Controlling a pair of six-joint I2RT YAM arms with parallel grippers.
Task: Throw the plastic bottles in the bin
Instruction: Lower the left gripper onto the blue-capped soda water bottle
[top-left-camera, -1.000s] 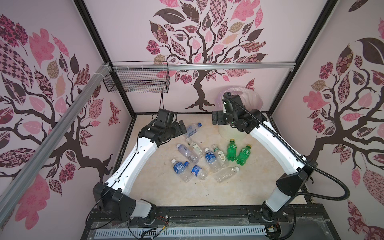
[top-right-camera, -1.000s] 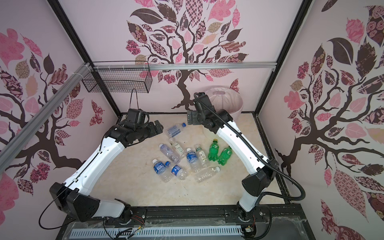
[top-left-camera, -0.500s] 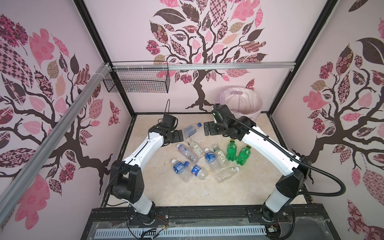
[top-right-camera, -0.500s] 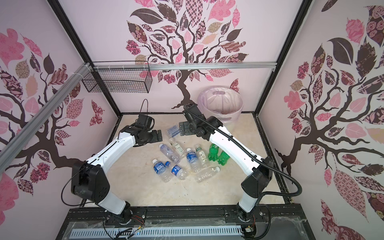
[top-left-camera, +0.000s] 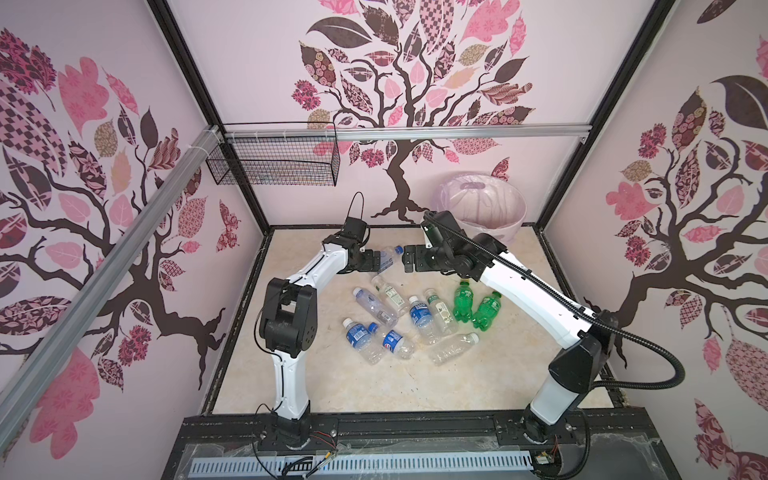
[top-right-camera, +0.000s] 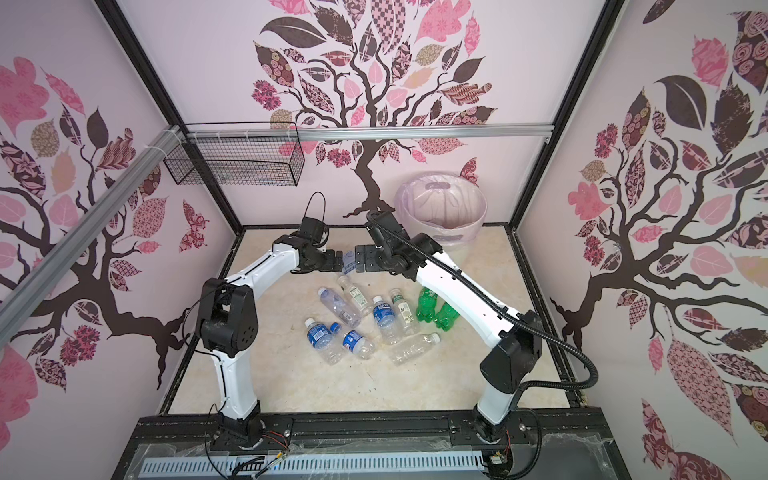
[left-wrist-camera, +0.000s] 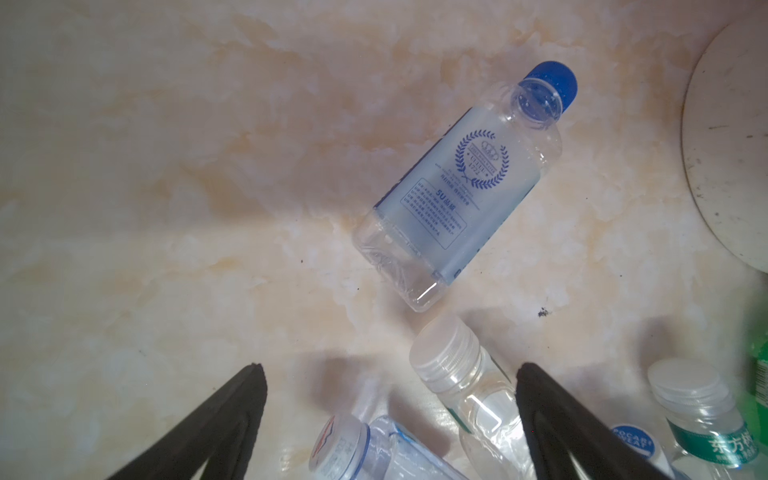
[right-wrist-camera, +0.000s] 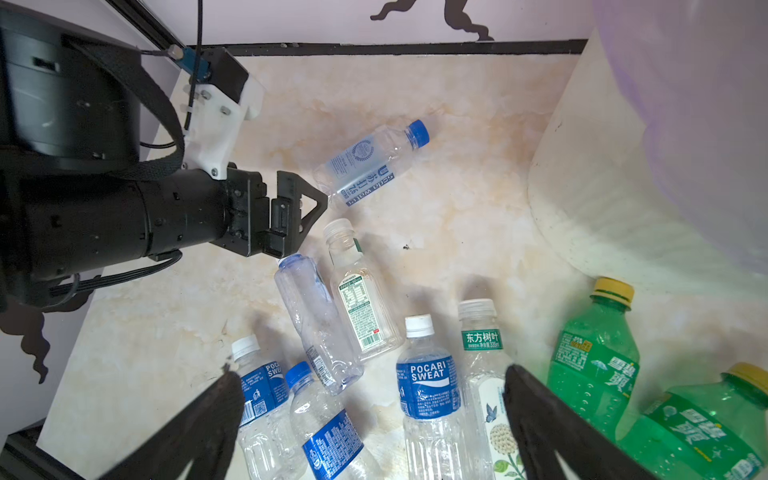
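Observation:
Several plastic bottles lie in a heap mid-floor, among them two green ones with yellow caps (top-left-camera: 463, 301) (right-wrist-camera: 594, 357). A clear blue-capped bottle (top-left-camera: 388, 255) (left-wrist-camera: 457, 187) (right-wrist-camera: 370, 162) lies apart, nearer the back wall. My left gripper (top-left-camera: 376, 262) (left-wrist-camera: 390, 368) hangs open just left of it, its fingers over a white-capped bottle (left-wrist-camera: 453, 361). Facing it from the right, my right gripper (top-left-camera: 405, 259) (right-wrist-camera: 372, 372) is open above a Pocari Sweat bottle (right-wrist-camera: 428, 386), holding nothing. The bin (top-left-camera: 482, 208) (top-right-camera: 440, 212), lined with a lilac bag, stands in the back right corner.
A black wire basket (top-left-camera: 274, 162) hangs on the back rail at the left. The bin's cream wall (right-wrist-camera: 602, 187) is close beside my right wrist. Enclosure walls ring the marble floor (top-left-camera: 332, 386), and a black rail runs along the front.
Both arms have come down and inward until the grippers face each other over the blue-capped bottle. The right gripper left the bin's front. Both stayed open.

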